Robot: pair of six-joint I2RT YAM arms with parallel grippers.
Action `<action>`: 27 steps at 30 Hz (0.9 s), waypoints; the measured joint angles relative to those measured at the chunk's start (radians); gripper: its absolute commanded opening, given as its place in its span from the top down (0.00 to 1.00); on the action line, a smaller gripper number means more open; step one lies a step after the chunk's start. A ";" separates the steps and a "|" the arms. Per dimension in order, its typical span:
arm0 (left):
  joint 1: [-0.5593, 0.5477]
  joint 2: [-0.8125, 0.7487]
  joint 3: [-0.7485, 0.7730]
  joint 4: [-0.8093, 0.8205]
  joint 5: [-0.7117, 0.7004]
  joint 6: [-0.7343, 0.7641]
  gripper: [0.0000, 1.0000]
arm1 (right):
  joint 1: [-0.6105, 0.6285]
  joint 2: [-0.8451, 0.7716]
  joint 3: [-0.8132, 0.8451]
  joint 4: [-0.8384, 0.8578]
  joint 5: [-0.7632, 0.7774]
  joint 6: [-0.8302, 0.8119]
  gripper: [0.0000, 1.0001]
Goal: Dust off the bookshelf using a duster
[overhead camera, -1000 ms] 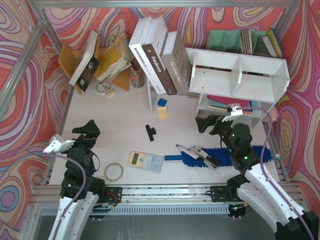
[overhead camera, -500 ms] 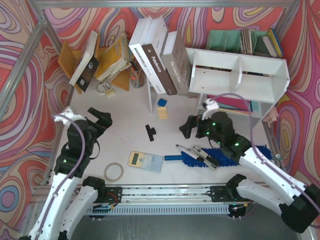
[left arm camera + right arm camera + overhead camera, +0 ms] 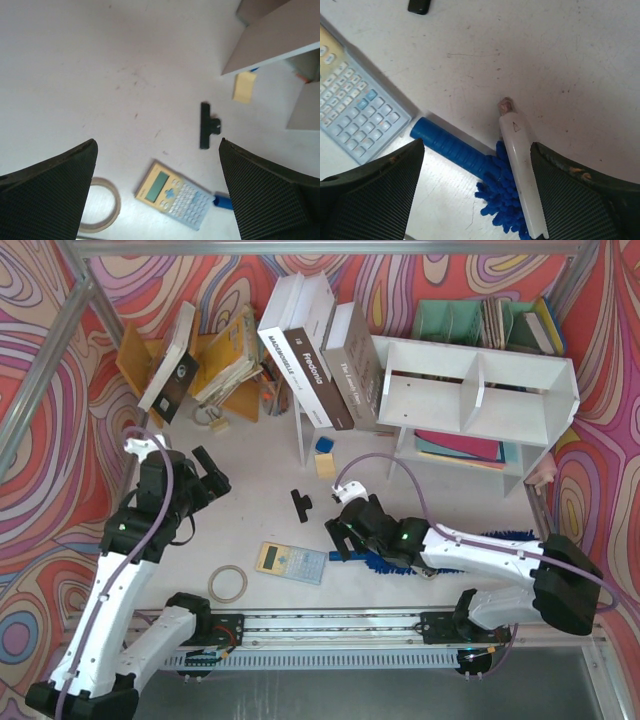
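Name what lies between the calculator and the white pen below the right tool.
The blue handle of the duster lies flat on the table between the calculator and the white pen. The right wrist view shows it.

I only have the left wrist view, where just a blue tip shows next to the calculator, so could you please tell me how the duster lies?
Observer: The duster lies flat on the table with its handle end pointing at the calculator. Its fluffy head stretches away to the right.
Operator: Thank you. Has the right hand taken hold of it?
Observer: Not yet. The right hand is open, with the handle below its fingers and not gripped.
Operator: Is anything lying on the duster?
Observer: Yes, a white pen-like thing rests across the fluffy head, right where it meets the handle.
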 measured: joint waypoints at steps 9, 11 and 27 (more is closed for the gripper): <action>0.000 -0.087 -0.088 -0.031 0.032 0.090 0.02 | 0.000 0.100 0.055 -0.030 0.082 0.000 0.32; 0.000 -0.115 -0.089 -0.021 0.033 0.101 0.02 | 0.000 0.119 0.071 -0.038 0.090 0.000 0.36; 0.000 -0.172 -0.100 -0.009 0.017 0.111 0.02 | 0.000 0.209 0.100 -0.125 0.144 0.000 0.44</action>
